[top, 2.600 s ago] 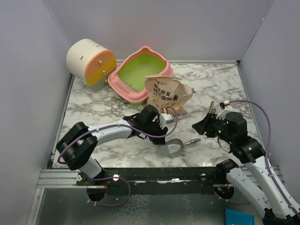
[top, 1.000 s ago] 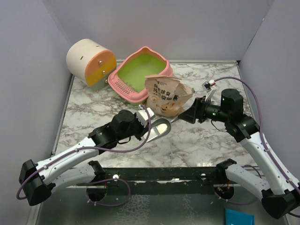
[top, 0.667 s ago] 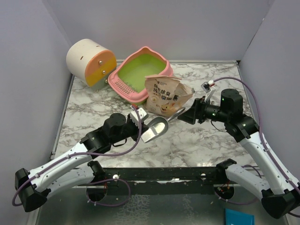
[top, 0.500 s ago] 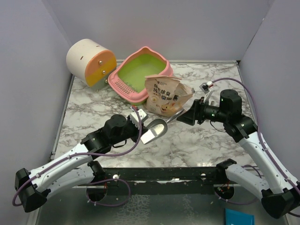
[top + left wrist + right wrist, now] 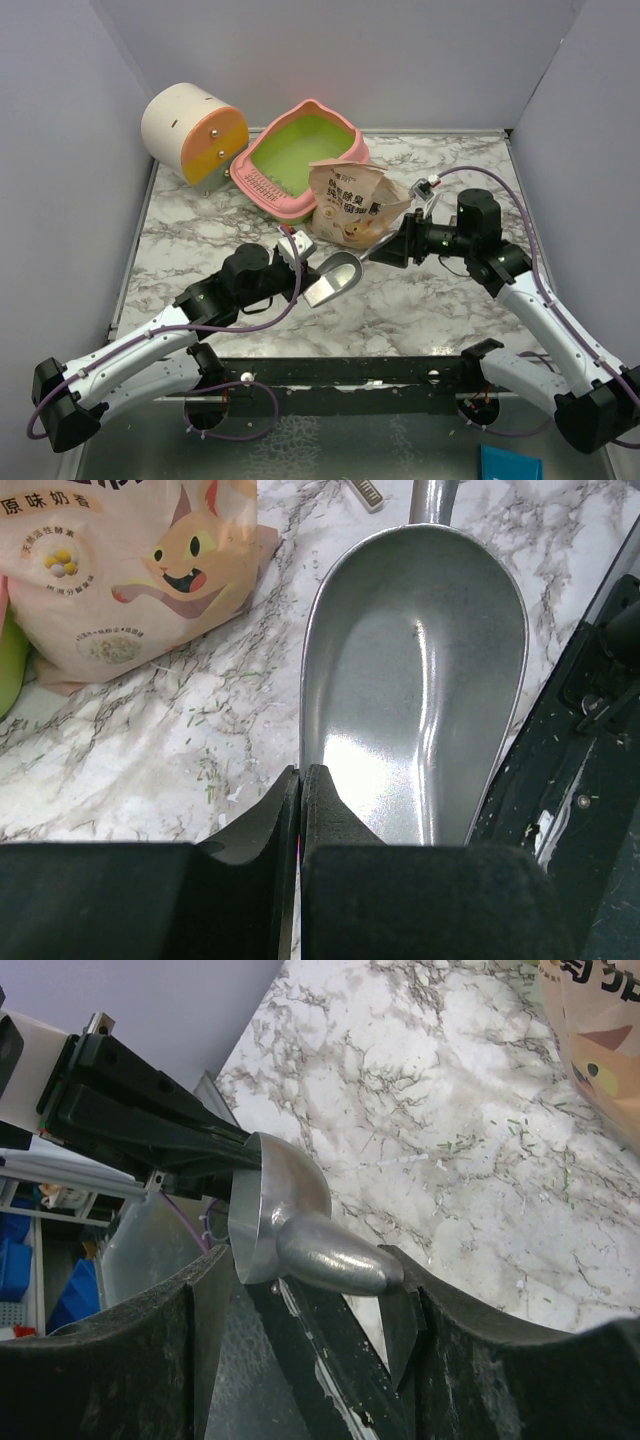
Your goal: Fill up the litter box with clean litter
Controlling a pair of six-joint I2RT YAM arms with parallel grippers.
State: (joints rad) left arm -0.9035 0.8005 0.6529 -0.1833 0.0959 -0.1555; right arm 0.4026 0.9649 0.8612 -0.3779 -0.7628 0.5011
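Note:
The pink litter box (image 5: 262,182) with its lime-green inside stands at the back, left of centre. No clean litter shows; the tan cat bag (image 5: 352,203) (image 5: 130,570) (image 5: 600,1020) stands in front of the box. A grey metal scoop (image 5: 335,277) (image 5: 420,700) (image 5: 275,1200) hangs above the marble, its bowl empty. My left gripper (image 5: 302,264) (image 5: 300,777) is shut on the bowl's rim. My right gripper (image 5: 386,250) (image 5: 306,1262) is open around the scoop's handle (image 5: 335,1258), which touches the right finger and stands clear of the left.
A cream-and-orange cylinder (image 5: 193,131) lies at the back left beside the litter box. Small green flecks are scattered over the marble (image 5: 200,760). The black rail (image 5: 350,370) runs along the table's near edge. Grey walls close the left, back and right sides.
My right gripper has moved left onto the scoop's handle. The left arm has lifted the scoop off the table.

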